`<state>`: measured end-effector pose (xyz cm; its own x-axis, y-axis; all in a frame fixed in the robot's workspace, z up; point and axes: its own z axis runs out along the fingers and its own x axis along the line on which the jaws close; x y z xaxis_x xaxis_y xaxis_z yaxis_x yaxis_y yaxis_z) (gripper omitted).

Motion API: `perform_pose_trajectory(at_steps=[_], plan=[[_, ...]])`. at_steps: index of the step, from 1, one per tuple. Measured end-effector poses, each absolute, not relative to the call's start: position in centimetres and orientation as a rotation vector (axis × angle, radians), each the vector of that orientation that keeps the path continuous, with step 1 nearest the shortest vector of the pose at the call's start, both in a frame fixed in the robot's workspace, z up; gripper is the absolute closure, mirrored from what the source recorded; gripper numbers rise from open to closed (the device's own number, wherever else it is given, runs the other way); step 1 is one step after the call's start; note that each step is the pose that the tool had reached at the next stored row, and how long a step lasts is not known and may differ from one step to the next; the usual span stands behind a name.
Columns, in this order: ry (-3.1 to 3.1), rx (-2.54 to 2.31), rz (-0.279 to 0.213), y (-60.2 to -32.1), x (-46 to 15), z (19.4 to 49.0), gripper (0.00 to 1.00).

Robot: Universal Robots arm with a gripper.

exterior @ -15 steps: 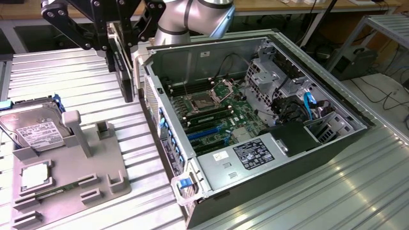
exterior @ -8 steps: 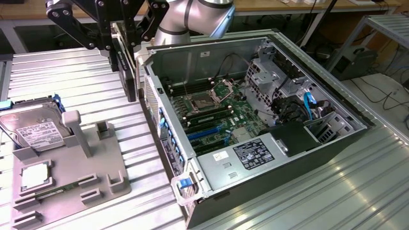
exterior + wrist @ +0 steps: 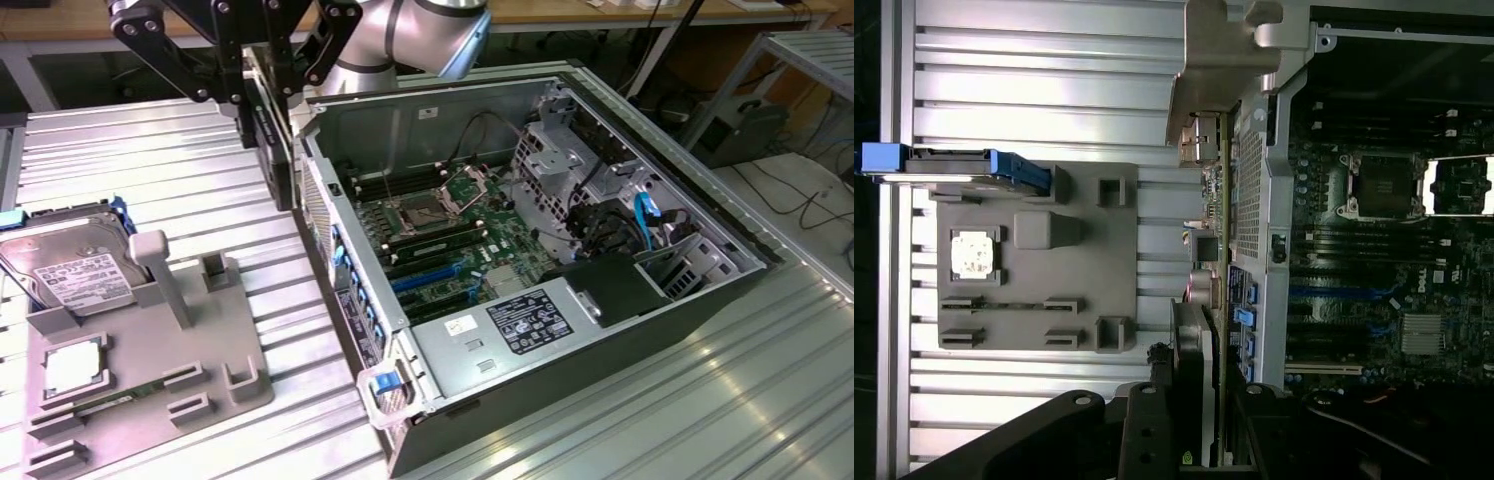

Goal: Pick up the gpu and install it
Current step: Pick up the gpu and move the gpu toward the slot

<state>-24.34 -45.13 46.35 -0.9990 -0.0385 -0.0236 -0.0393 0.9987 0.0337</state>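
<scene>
You get the gpu (image 3: 1222, 200) edge-on, its faces hidden. The gripper (image 3: 267, 100) and arm (image 3: 414, 30) are cut off by the exterior view's top edge. The label (image 3: 87, 280) on the hard drive (image 3: 34, 255) is too small to read.

1. This is a robotics lab or test workshop, not a home.
2. A grey industrial robot arm (image 3: 414, 30) reaches over a ribbed aluminium bench (image 3: 174, 150).
3. An open desktop computer case (image 3: 574, 410) lies on the bench with its motherboard (image 3: 441, 230) exposed, beside a grey moulded parts tray (image 3: 254, 370).
4. Behind are wooden desks (image 3: 587, 15), a metal frame rack (image 3: 814, 50), and loose cables (image 3: 787, 190) on the floor.
</scene>
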Motion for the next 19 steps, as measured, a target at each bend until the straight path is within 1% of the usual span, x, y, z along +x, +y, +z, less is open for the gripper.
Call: perform_pose_trajectory(at_steps=[19], plan=[[3.118,-0.061,0.053,-45.1,-22.8,46.4,0.72]])
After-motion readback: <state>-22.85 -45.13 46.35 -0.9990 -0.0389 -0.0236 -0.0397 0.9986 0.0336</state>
